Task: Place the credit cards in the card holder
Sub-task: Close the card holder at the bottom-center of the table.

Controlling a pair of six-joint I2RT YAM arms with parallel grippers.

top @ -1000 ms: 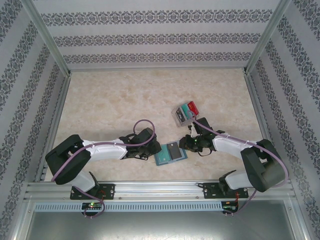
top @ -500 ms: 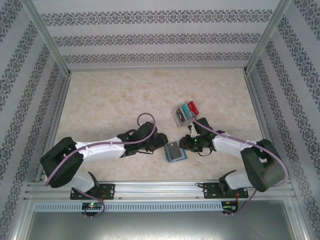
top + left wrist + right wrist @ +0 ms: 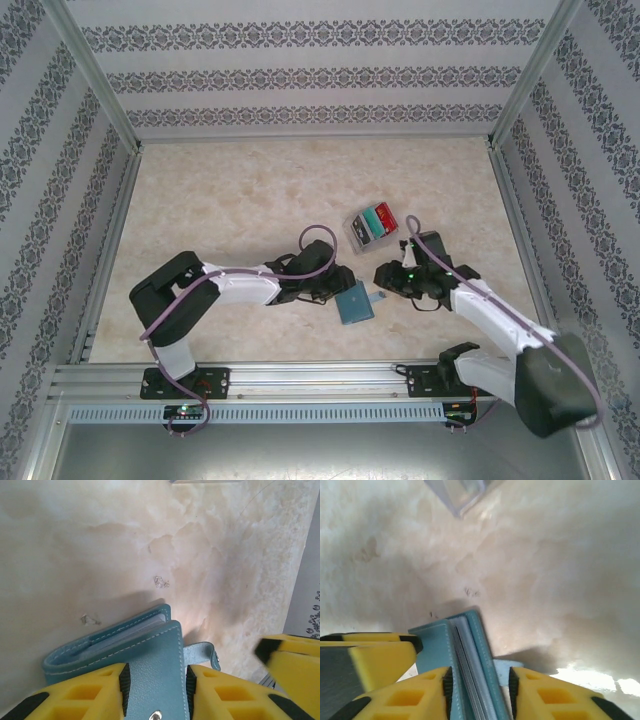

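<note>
From above, we see the small teal-blue leather-like folding card holder (image 3: 355, 304) on the marbled bench (image 3: 230, 200), between both arms. Left wrist: the left jaws are part open over its cover. Right wrist: the right jaws straddle its edge; whether they grip, we cannot tell. We judge it light, floppy and slick: pinch near the spine.

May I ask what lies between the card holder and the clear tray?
Only bare table, between card holder and clear tray, in the right wrist view.
</note>
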